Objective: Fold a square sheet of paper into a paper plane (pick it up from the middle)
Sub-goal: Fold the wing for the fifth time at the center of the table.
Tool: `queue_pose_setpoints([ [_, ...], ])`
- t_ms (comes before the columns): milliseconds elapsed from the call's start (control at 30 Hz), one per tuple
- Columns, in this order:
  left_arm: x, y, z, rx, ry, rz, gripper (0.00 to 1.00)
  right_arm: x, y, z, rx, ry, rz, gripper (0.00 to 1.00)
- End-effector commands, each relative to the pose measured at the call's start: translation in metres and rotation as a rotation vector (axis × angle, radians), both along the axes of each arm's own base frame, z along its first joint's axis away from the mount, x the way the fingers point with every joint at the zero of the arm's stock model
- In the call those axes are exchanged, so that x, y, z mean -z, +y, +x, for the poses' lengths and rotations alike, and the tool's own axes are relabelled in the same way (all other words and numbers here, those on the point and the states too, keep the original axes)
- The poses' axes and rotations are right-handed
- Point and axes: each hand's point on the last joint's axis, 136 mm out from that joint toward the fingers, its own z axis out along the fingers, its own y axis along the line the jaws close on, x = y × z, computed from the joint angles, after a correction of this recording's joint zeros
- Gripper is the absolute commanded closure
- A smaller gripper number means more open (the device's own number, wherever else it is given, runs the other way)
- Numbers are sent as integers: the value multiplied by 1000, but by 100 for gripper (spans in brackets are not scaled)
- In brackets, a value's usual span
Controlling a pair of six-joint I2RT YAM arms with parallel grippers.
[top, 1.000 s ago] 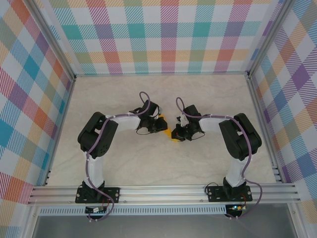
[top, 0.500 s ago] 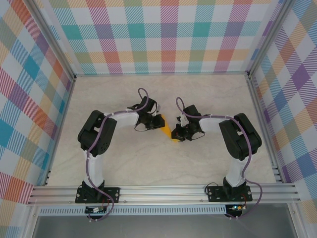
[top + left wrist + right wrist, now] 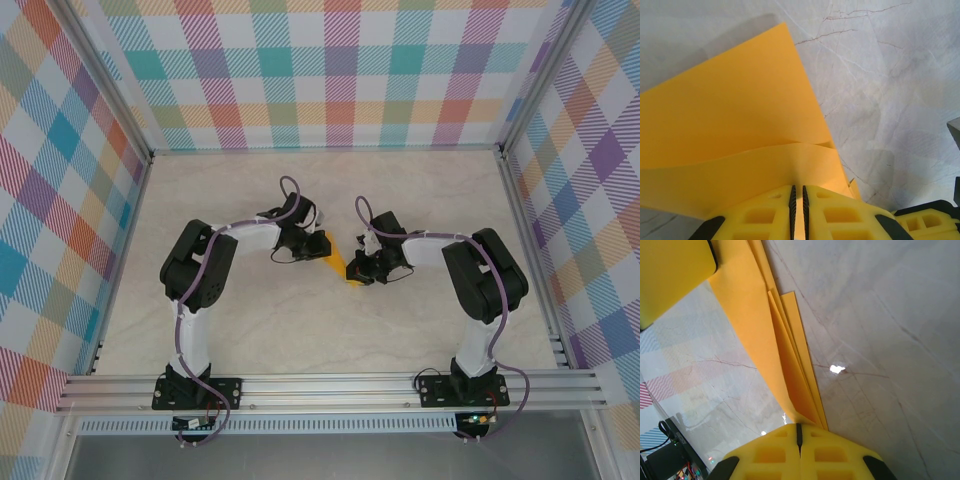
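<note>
The square sheet of paper (image 3: 340, 265) is orange-yellow and folded into a slim strip of several lengthwise layers, lying between my two grippers at the table's middle. My left gripper (image 3: 320, 246) is slightly open at its upper-left end. In the left wrist view a broad flap of the paper (image 3: 740, 125) spreads out from the left gripper (image 3: 797, 189), whose jaws stand slightly apart over a curved layer. My right gripper (image 3: 358, 272) is shut on the lower-right end. In the right wrist view the stacked paper edges (image 3: 775, 340) run from the right gripper (image 3: 799, 426) up to the left gripper's yellow finger (image 3: 670, 275).
The pale marble table (image 3: 300, 340) has bare room in front of and behind the grippers. Plaid walls (image 3: 330, 70) close the back and both sides. An aluminium rail (image 3: 330, 390) carrying both arm bases runs along the near edge.
The left gripper has drifted slightly up and to the left, so more of the orange strip shows between the grippers. The right arm has held still.
</note>
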Motion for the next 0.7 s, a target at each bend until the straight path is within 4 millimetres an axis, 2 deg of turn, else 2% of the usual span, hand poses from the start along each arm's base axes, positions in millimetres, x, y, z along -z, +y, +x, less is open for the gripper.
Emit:
queue_pose_setpoints([
  [0,-9,18,18,-29,-40,38,85,52,-41,-40,11,154,-224,98],
  [167,-14,28,29,-58,-69,56,85,53,-41,-40,13,156,-225,98],
  [667,8,44,42,-92,-51,99,85,56,-43,-42,11,167,-233,98],
])
